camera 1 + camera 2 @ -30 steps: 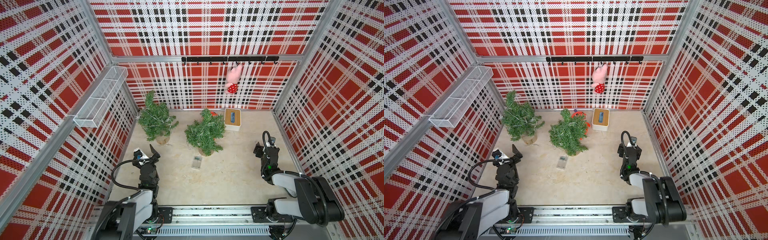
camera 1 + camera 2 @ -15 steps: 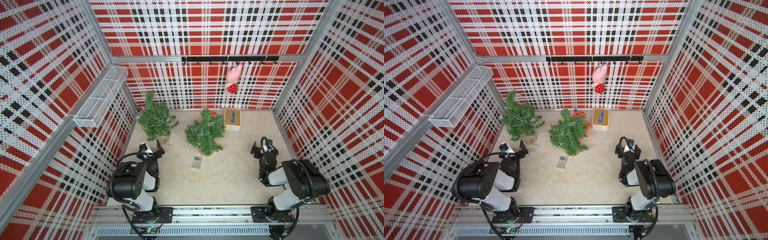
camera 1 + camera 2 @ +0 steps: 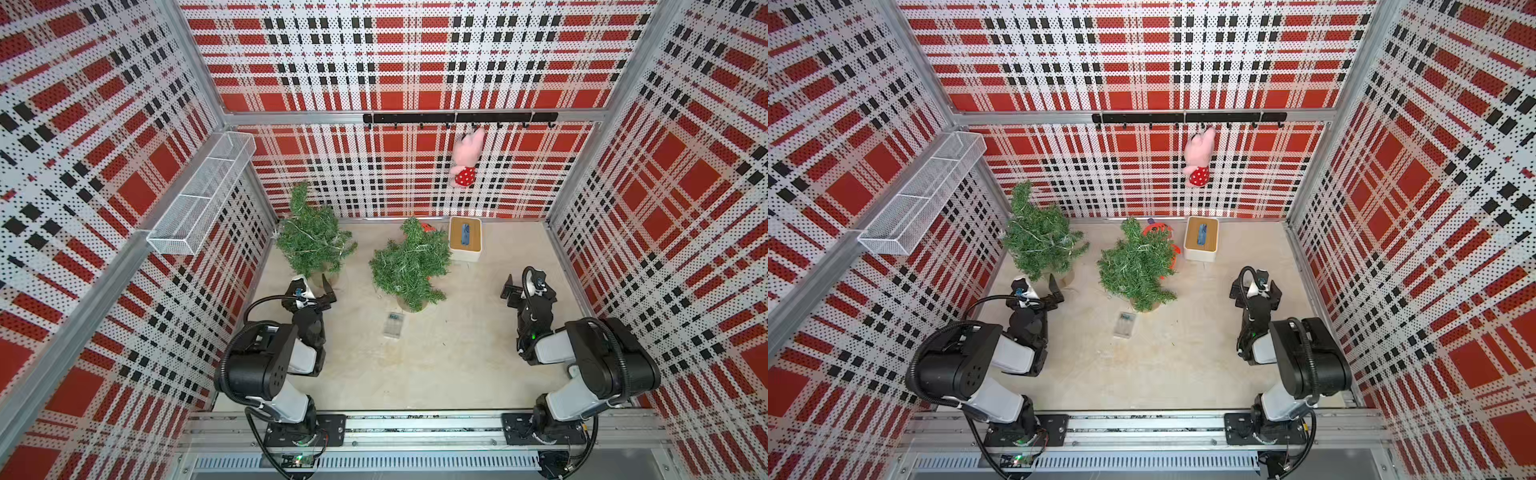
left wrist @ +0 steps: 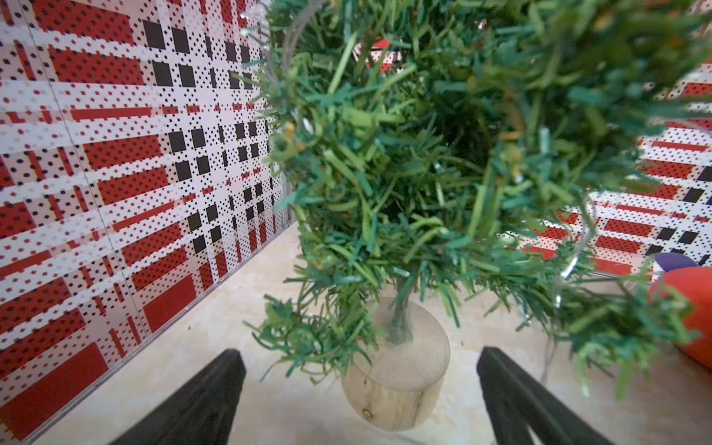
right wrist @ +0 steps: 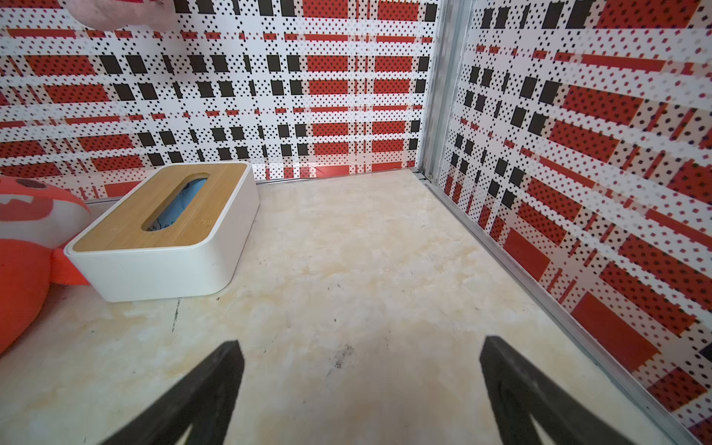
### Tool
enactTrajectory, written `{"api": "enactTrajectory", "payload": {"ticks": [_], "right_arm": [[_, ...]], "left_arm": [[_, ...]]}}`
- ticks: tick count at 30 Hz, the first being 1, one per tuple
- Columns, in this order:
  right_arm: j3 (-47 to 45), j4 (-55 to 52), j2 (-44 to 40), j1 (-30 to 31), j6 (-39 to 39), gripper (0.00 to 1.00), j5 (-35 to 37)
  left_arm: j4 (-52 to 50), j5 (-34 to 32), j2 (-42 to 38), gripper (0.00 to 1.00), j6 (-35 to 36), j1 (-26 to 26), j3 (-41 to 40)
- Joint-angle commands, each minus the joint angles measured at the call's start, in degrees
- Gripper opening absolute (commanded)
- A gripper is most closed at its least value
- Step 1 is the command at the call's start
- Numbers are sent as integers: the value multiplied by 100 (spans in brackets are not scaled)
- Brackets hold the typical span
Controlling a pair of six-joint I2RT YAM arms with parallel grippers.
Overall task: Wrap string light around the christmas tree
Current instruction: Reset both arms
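Observation:
Two small green christmas trees on wooden stumps stand at the back: one by the left wall [image 3: 311,239] [image 3: 1040,241], one mid-floor [image 3: 409,264] [image 3: 1136,266]. Thin silvery string light [image 4: 578,254] runs through the branches of both. A clear battery box [image 3: 393,325] [image 3: 1125,325] lies on the floor in front of the middle tree. My left gripper [image 3: 316,290] [image 3: 1043,291] [image 4: 359,351] is open, low in front of the left tree's stump [image 4: 397,370], holding nothing. By the right wall my right gripper [image 3: 527,289] [image 3: 1255,291] [image 5: 360,342] is open over bare floor.
A white tissue box with a wooden lid [image 3: 464,239] [image 5: 165,231] sits at the back, a red plush [image 3: 1160,232] [image 5: 23,246] beside it behind the middle tree. A pink plush [image 3: 467,160] hangs from the hook rail. A wire basket [image 3: 203,193] is on the left wall.
Both arms have folded up, their elbows now raised near the rail. The left gripper has moved forward to the left tree's stump. Both grippers have opened slightly wider.

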Motion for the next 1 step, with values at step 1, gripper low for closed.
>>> {"api": "enactTrajectory", "payload": {"ticks": [1], "right_arm": [[-3, 66, -30, -40, -39, 100, 66]], "left_arm": [[-122, 148, -71, 98, 9, 132, 95]]}}
